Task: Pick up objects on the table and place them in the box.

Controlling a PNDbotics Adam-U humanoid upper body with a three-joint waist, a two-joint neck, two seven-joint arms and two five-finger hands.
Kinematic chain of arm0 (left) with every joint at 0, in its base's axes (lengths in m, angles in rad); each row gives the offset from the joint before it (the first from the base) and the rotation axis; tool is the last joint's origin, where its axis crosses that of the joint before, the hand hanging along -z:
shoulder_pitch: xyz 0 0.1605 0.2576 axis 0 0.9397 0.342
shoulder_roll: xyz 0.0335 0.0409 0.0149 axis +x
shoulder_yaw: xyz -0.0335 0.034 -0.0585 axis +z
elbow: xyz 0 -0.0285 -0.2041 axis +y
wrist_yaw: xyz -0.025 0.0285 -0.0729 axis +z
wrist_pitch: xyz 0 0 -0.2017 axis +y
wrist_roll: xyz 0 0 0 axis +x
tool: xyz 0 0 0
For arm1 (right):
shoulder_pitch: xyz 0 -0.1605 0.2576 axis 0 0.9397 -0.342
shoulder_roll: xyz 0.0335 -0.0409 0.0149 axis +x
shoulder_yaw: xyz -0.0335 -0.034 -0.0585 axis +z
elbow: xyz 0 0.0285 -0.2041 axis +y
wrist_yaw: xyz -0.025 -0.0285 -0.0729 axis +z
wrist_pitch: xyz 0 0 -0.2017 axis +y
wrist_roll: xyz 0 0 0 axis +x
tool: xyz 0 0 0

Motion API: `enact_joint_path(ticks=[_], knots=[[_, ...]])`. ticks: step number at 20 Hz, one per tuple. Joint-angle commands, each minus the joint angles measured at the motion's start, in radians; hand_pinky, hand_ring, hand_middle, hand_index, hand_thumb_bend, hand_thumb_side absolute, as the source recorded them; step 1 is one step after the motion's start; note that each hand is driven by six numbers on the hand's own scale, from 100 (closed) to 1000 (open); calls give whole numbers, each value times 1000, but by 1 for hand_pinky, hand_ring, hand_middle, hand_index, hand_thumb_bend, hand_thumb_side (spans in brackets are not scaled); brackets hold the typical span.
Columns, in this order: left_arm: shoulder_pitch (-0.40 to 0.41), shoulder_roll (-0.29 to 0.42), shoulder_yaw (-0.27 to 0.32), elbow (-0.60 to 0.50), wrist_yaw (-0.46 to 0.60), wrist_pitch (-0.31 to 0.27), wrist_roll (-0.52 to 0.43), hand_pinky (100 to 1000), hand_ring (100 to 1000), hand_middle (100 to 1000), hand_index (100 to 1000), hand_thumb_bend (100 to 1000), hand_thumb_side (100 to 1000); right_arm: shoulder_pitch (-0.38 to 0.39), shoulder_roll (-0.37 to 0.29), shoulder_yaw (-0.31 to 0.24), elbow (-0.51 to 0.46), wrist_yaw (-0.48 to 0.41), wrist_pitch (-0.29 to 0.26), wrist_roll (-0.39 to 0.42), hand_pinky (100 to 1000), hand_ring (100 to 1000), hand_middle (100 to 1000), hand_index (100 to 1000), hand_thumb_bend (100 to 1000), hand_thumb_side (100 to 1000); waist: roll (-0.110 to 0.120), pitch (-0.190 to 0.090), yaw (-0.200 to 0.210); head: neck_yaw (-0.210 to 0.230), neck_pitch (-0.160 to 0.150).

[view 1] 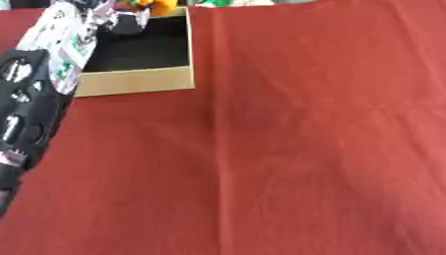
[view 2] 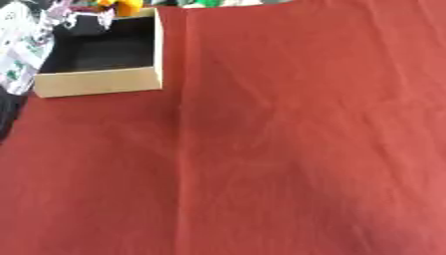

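Left hand [view 1: 24,107] is entering along the left edge of the frame, black arm running up toward the upper left. It is wearing a white cover with green and black print [view 1: 65,45], which is covering most of the hand; the fingers seem to be holding a yellow-orange thing, though the grip itself is hidden. The hand is hanging over the left wall of the box [view 1: 139,82], upper left of frame, presumably so the thing can drop inside.

The box is sitting open, dark inside, with its tan front wall facing the camera. The pale, blurred end of the hand is showing above its far end, and the yellow-orange thing [view 2: 129,6] is showing at the top edge beyond it.

The red cloth [view 1: 305,149] is filling the rest of the frame, creased. Right hand is showing in neither view.

Judgement: the placing step is under way, release not yet made.
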Motion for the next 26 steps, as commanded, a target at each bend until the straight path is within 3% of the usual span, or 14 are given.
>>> enact_joint_path(ticks=[1, 11, 13, 14, 15, 16, 17, 20, 26], knots=[[-25, 12, 16, 13, -12, -33, 2, 276, 561, 569, 716, 100, 106, -15, -12, -6, -20, -7, 2, 1, 936, 892, 831, 920, 100, 919, 0, -23, 1, -6, -17], [-19, 17, 42, 85, -63, -3, -47, 303, 575, 579, 716, 100, 100, -14, -11, -3, -20, -6, 3, 5, 936, 892, 831, 920, 100, 922, -1, -28, 8, -12, -11], [-17, 19, 40, 88, -64, -4, -67, 371, 619, 616, 744, 100, 100, -14, -10, -2, -20, -5, 2, 6, 936, 891, 831, 920, 100, 922, -1, -29, 9, -13, -9], [-16, 19, 39, 88, -64, -6, -81, 487, 692, 677, 791, 100, 100, -14, -10, -2, -20, -5, 3, 7, 936, 891, 831, 920, 100, 921, -1, -29, 10, -13, -7], [-16, 21, 37, 87, -66, -10, -97, 579, 749, 723, 827, 160, 100, -14, -9, -2, -20, -5, 3, 7, 936, 891, 830, 920, 100, 920, -1, -30, 10, -13, -5], [-16, 22, 36, 84, -70, -14, -116, 579, 749, 723, 827, 160, 100, -14, -9, -2, -20, -4, 4, 7, 936, 891, 830, 920, 100, 920, -1, -30, 11, -13, -3], [-16, 23, 35, 81, -75, -21, -139, 674, 830, 780, 862, 347, 130, -14, -10, -2, -20, -4, 4, 8, 936, 891, 830, 920, 100, 920, -1, -31, 11, -13, -1], [-17, 27, 42, 61, -74, -48, -212, 757, 883, 806, 893, 549, 288, -14, -10, -3, -20, -4, 4, 8, 936, 889, 829, 920, 100, 920, 0, -32, 12, -14, 7], [-13, 41, 53, 4, -56, -59, -271, 761, 886, 801, 894, 645, 385, -9, -10, -4, -20, -3, 6, 6, 936, 889, 829, 920, 100, 919, 4, -34, 13, -15, 15]])
